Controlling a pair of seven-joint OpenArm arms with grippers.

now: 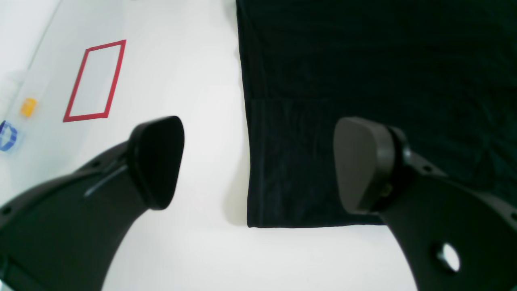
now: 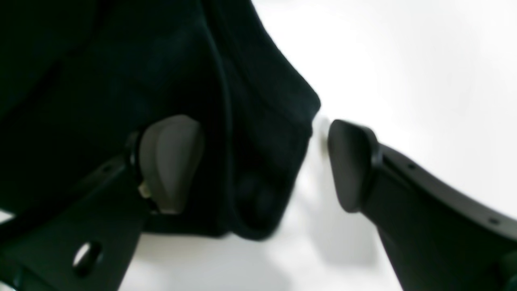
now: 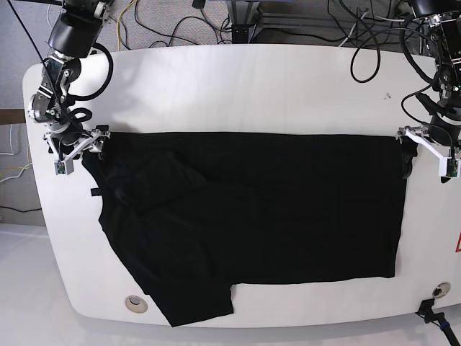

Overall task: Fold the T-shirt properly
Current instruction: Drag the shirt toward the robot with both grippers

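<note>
1. Nearest the base camera, the table (image 3: pixel 288 317) shows its bare front rim, and 1 sleeve of the T-shirt (image 3: pixel 245 231) hangs down toward that edge at the lower left.
2. The T-shirt lies spread across the middle of the table. Its far edge looks straight and doubled over, so I judge 1 lengthwise fold is made; the loose sleeve and the crosswise folds look left to do.
3. Farther back, at the shirt's upper corner on the base view's left, sits the right claw (image 3: pixel 88 144). Its wrist view shows its 2 pads spread wide, 1 over the black cloth and 1 over bare table, with the shirt's rounded corner between them and nothing pinched.
4. At the opposite upper corner is the left claw (image 3: pixel 412 148). Its own view shows its fingers (image 1: pixel 155 161) wide apart, straddling the shirt's straight side edge, 1 pad above the cloth and 1 above the table. It grips nothing.
5. Only the left wrist view shows the whole of a red rectangle (image 1: pixel 95 81) taped on the table well beyond the shirt.
6. Only the base view shows the whole shirt's outline, and the cables (image 3: pixel 180 21) behind the table.
</note>
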